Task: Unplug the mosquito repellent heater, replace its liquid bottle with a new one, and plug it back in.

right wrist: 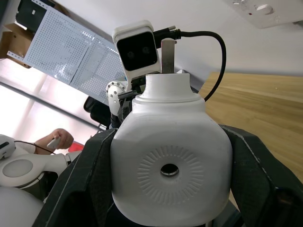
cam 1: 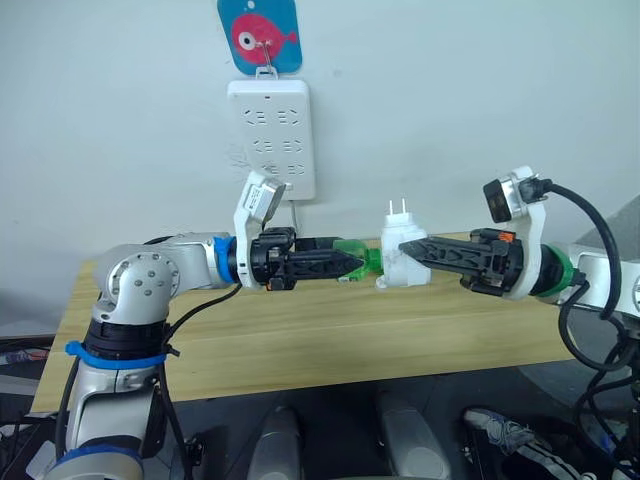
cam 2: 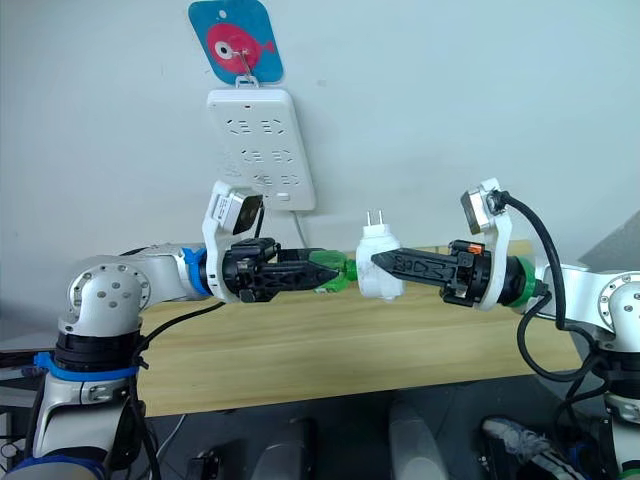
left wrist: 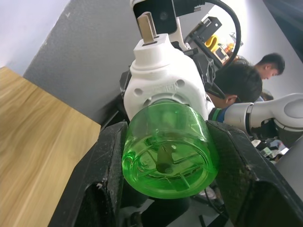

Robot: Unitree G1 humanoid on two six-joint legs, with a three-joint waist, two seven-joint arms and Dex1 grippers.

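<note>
The left hand [cam 1: 352,262] is clamped on a translucent green plastic liquid bottle [left wrist: 165,146], one black finger on each side of its round body. The bottle's neck shows between its body and the small rounded white plastic mosquito repellent heater [cam 1: 400,255], to which the bottle is joined. The right hand [cam 1: 408,246] is clamped on the heater body, its fingers gripping the two flanks. In the right wrist view the heater face shows a round vent hole ringed by fine radial ribs. The heater is held in the air between the two hands, above the light wooden tabletop [cam 1: 330,335], with its two metal prongs [cam 1: 402,208] pointing up and unplugged. The front edge of the tabletop cuts off whatever lies below it.

Beyond, a long white wall power strip [cam 1: 272,135] hangs on the white wall, its socket rows unoccupied. Above it is a blue tag bearing a pink fish picture [cam 1: 261,34]; no writing is legible on it. The left wrist view shows people in the background [left wrist: 246,78], partly hidden behind the right arm.
</note>
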